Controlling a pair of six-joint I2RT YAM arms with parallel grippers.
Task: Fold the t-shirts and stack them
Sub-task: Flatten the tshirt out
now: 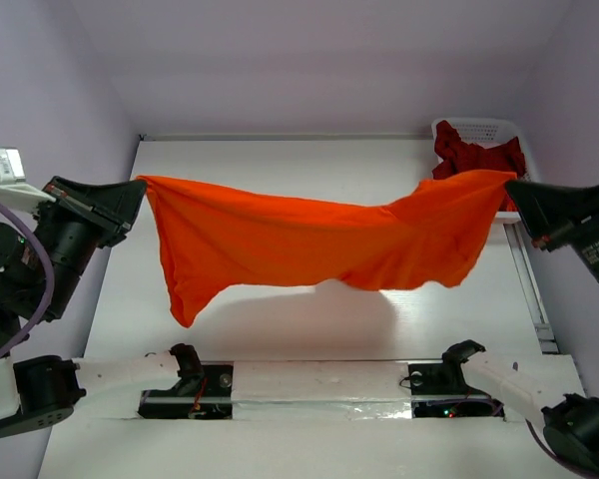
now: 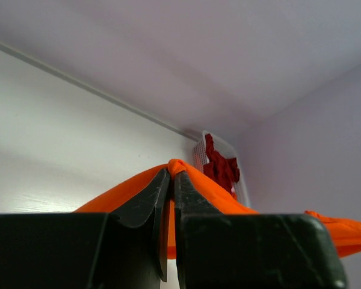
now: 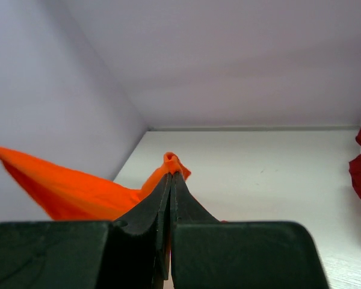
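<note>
A bright orange t-shirt (image 1: 309, 244) hangs stretched in the air above the table, held by a corner at each side. My left gripper (image 1: 140, 185) is shut on its left corner; in the left wrist view the pinched cloth (image 2: 177, 167) bulges just past the closed gripper (image 2: 171, 176). My right gripper (image 1: 511, 183) is shut on the right corner, and in the right wrist view a small orange tuft (image 3: 171, 161) pokes out beyond the closed gripper (image 3: 170, 176). The shirt sags in the middle, its left part hanging lowest. Dark red t-shirts (image 1: 474, 155) lie in the basket.
A white latticed basket (image 1: 479, 128) stands at the table's far right corner, also in the left wrist view as a basket (image 2: 200, 153). Lilac walls close in the back and both sides. The white table (image 1: 309, 329) lies under the shirt, with the arm bases along its near edge.
</note>
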